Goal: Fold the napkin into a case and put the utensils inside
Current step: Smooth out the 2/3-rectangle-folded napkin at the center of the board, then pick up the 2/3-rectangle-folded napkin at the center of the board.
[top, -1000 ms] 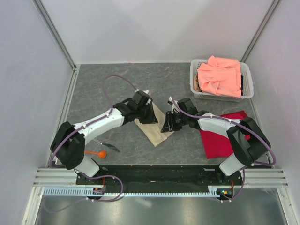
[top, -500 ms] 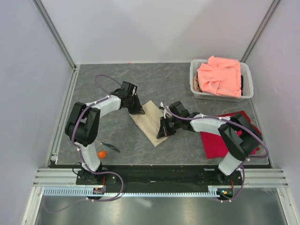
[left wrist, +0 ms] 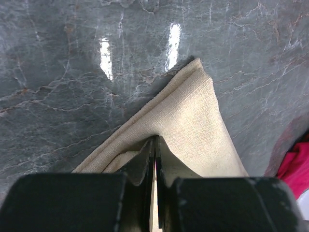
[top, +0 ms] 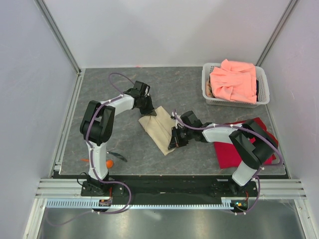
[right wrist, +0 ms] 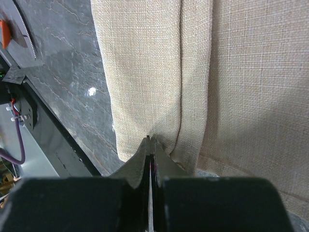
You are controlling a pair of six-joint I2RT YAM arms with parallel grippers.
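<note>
The beige napkin [top: 160, 130] lies as a narrow folded strip slanting across the middle of the table. My left gripper [top: 149, 111] is at its far left corner, shut on a raised fold of the napkin [left wrist: 190, 116], with the left gripper [left wrist: 155, 141] tips pinching cloth. My right gripper [top: 175, 141] is at the strip's near right end, its jaws together on a fold of the napkin [right wrist: 159, 72]; the right gripper [right wrist: 150, 140] tips sit just inside the cloth's edge. The orange spoon [top: 108, 163] and the thin dark utensil [top: 117, 157] lie by the left arm's base.
A white basket [top: 263, 85] at the back right holds a salmon-pink cloth [top: 233, 79]. A red cloth [top: 238, 149] lies under the right arm; the red cloth [left wrist: 294, 164] also shows in the left wrist view. The table's front rail [right wrist: 19, 41] is close to the right gripper.
Both grippers have closed onto the napkin. The left gripper shifted back and left to the strip's far corner; the right one moved slightly left along the near end.
</note>
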